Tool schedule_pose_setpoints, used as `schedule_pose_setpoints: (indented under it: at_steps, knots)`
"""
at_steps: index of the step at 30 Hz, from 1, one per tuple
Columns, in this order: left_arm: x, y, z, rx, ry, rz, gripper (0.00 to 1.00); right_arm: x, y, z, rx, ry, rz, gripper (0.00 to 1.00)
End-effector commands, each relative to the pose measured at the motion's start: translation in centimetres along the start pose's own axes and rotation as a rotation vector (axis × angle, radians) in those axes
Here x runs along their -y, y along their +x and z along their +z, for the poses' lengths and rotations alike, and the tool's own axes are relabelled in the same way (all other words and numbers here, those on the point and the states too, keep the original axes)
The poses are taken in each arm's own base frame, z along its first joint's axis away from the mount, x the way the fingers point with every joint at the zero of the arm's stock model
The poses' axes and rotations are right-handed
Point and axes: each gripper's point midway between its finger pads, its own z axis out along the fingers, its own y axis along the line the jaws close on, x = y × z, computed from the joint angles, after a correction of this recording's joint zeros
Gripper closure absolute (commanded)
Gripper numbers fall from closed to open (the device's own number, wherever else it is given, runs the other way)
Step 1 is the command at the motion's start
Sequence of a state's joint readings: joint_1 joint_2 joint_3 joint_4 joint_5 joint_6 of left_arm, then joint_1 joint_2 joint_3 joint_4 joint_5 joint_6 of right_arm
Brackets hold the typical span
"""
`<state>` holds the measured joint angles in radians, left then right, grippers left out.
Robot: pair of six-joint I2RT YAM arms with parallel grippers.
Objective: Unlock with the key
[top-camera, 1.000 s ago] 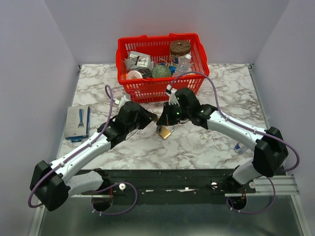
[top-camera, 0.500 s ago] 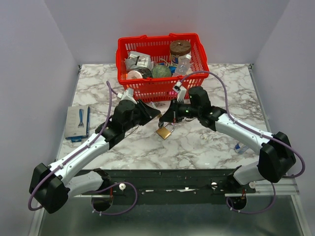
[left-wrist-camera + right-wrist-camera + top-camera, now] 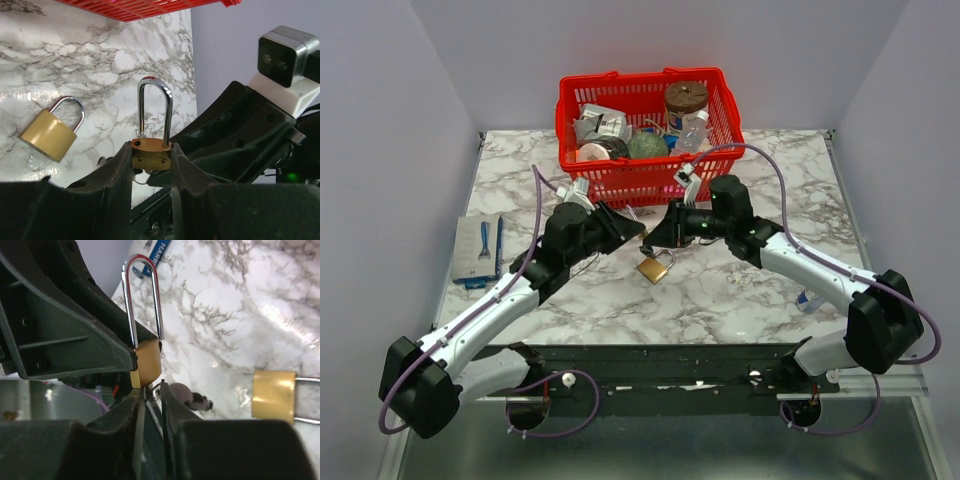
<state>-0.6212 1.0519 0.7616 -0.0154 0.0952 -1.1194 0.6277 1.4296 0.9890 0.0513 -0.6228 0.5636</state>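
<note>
My left gripper [image 3: 151,150] is shut on the brass body of a small padlock [image 3: 151,154], held upright off the table. The padlock's long steel shackle [image 3: 156,110] is raised, with one leg out of its hole. In the right wrist view the same padlock [image 3: 149,362] sits just above my right gripper [image 3: 149,395]. The right jaws stand a little apart. The flat key [image 3: 141,415] lies against the left finger under the lock's bottom. A second brass padlock [image 3: 654,268] lies shut on the marble below both grippers.
A red basket [image 3: 620,185] full of several items stands just behind the grippers. At the table's left edge lies a grey tray [image 3: 480,250] with blue tools. A small blue object [image 3: 808,300] sits near the right arm. The two arms meet nose to nose at mid-table.
Both grippers have risen and drawn back toward the basket, the held padlock going with them. The padlock on the table now shows fully. My right jaws have parted.
</note>
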Motion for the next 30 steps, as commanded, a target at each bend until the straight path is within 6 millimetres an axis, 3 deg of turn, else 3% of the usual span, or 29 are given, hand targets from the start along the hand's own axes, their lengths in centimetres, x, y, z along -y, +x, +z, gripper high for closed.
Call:
schedule_pose_setpoints:
  at_steps: [1,7,10,15,22,24,30]
  knots:
    - [-1.6,0.2,-0.3,-0.071,-0.034,0.020,1.00,-0.6,-1.2,-1.1,0.075,-0.008,-0.084,0.53]
    - [-2.3,-1.3,-0.3,-0.082,-0.023,0.119,1.00,-1.0,-0.9,-2.6,0.099,0.009,-0.100,0.24]
    - [-1.7,-0.6,-0.7,-0.140,0.039,0.188,1.00,-1.9,-1.4,-3.2,0.107,-0.020,-0.114,0.19]
    - [0.0,0.8,-2.4,-0.212,0.160,0.298,1.00,-4.9,-3.0,-3.7,0.089,-0.140,-0.147,0.17]
    - [4.3,2.7,-5.8,-0.304,0.431,0.408,1.00,-8.1,-4.2,-3.5,-0.015,-0.285,-0.153,0.17]
    - [5.1,3.7,-6.7,-0.363,0.500,0.389,1.00,-8.3,-4.3,-3.4,-0.022,-0.300,-0.169,0.17]
    - [6.6,3.9,-7.8,-0.390,0.573,0.401,1.00,-8.0,-3.4,-3.3,-0.061,-0.308,-0.164,0.17]
